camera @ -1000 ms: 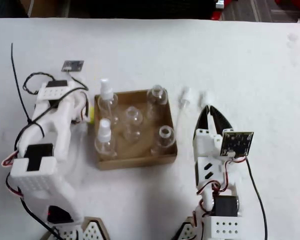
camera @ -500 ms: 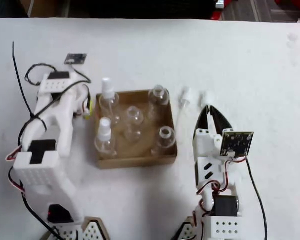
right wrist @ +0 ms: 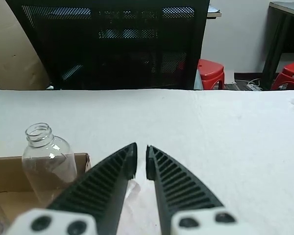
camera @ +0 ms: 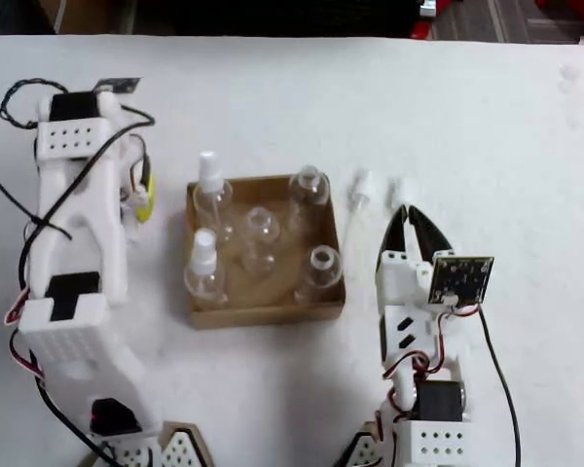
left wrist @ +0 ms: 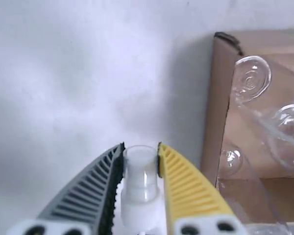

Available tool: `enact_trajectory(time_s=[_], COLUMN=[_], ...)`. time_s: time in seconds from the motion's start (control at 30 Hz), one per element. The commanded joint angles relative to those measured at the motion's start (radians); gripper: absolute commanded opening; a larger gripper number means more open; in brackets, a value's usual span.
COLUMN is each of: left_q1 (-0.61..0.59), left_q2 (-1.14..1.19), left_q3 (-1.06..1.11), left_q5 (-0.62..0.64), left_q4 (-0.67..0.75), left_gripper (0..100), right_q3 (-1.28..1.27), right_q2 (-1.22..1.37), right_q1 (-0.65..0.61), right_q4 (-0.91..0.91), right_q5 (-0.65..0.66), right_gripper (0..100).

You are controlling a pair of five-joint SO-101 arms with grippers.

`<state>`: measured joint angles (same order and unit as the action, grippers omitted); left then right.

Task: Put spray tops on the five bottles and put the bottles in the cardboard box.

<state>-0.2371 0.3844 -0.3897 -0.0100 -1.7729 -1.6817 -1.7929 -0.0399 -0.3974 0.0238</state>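
Observation:
The cardboard box (camera: 264, 314) sits mid-table with several clear bottles standing inside. Two bottles (camera: 206, 197) (camera: 203, 265) on its left side wear white spray tops; three bottles (camera: 307, 190) (camera: 258, 233) (camera: 321, 265) have bare necks. Two loose spray tops (camera: 360, 187) (camera: 401, 185) lie on the table right of the box. My left gripper (camera: 139, 197) (left wrist: 139, 147), left of the box, is shut on a white spray top (left wrist: 138, 178). My right gripper (camera: 407, 216) (right wrist: 141, 159) stands shut and holds nothing, just short of the loose tops. An open-necked bottle (right wrist: 46, 156) shows in the right wrist view.
White table (camera: 487, 126) spreads wide behind and to the right of the box. Black cables (camera: 19, 92) loop around the left arm's wrist. The box wall (left wrist: 213, 103) stands close beside my left gripper. Chairs and red stools (right wrist: 213, 73) lie beyond the table's far edge.
My left arm has moved a little away from the box's left wall, carrying the spray top. The right arm has not moved.

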Motion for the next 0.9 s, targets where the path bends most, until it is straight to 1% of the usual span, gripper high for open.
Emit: enact_trajectory(time_s=[0.0, 0.07, 0.17, 0.27, 0.4, 0.47, 0.53, 0.63, 0.73, 0.87], left_q1=[-0.004, 0.015, 0.079, 0.143, 0.168, 0.17, 0.18, 0.262, 0.364, 0.46], left_q2=[-0.191, -0.321, -0.541, -0.733, -0.951, -1.04, -1.11, -1.17, -1.173, -1.138], left_q3=[-0.011, 0.018, 0.072, 0.103, 0.115, 0.115, 0.117, 0.117, 0.117, 0.121], left_q5=[0.011, 0.052, 0.091, 0.094, 0.098, 0.14, 0.192, 0.244, 0.293, 0.33], left_q4=[-0.015, -0.015, -0.009, 0.008, 0.144, 0.216, 0.279, 0.333, 0.377, 0.497], left_gripper=[2, 2, 2, 2, 2, 2, 2, 2, 2, 2], right_q3=[-0.009, -0.009, -0.009, -0.009, -0.009, -0.009, -0.009, -0.009, -0.009, -0.009], right_q2=[-0.007, -0.007, -0.007, -0.007, -0.008, -0.008, -0.008, -0.008, -0.008, -0.008], right_q1=[-0.001, -0.002, -0.001, -0.001, -0.002, -0.004, -0.005, -0.005, -0.005, -0.007], right_q4=[-0.007, -0.007, -0.007, -0.007, -0.007, -0.007, -0.007, -0.007, -0.007, -0.007], right_q5=[-0.002, -0.002, -0.002, -0.002, -0.002, -0.002, -0.002, -0.002, -0.002, -0.002], right_gripper=[1.9, 1.9, 1.9, 1.9, 1.9, 1.9, 1.9, 1.9, 1.9, 1.9])
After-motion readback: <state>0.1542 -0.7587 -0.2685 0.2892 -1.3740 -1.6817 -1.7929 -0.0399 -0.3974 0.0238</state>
